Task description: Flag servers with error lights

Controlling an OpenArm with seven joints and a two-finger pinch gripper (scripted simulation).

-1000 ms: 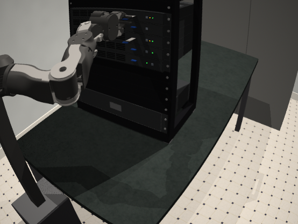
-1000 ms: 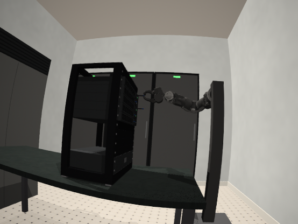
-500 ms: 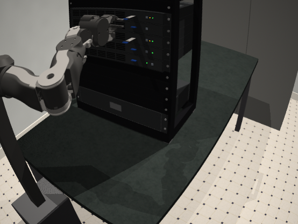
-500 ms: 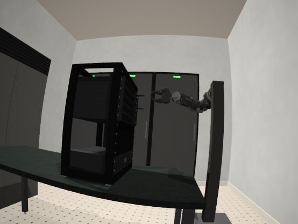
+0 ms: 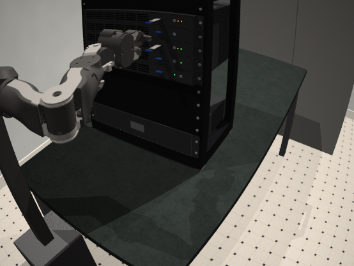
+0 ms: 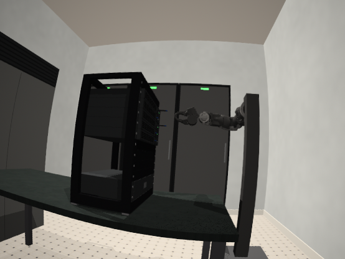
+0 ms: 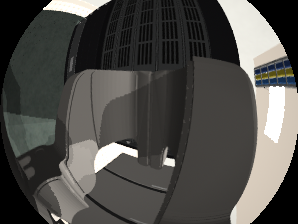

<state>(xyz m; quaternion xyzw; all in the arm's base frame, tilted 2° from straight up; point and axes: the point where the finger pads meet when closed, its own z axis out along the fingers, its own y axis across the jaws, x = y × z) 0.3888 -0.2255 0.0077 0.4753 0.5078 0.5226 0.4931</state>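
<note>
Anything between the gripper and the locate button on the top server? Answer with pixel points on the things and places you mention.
Possibly the top server's extended information tag (image 5: pixel 155 20): it sticks out between the gripper (image 5: pixel 149 38) (image 6: pixel 177 114) and that button (image 5: pixel 174 20), above the fingertips. Nothing else visible.
</note>
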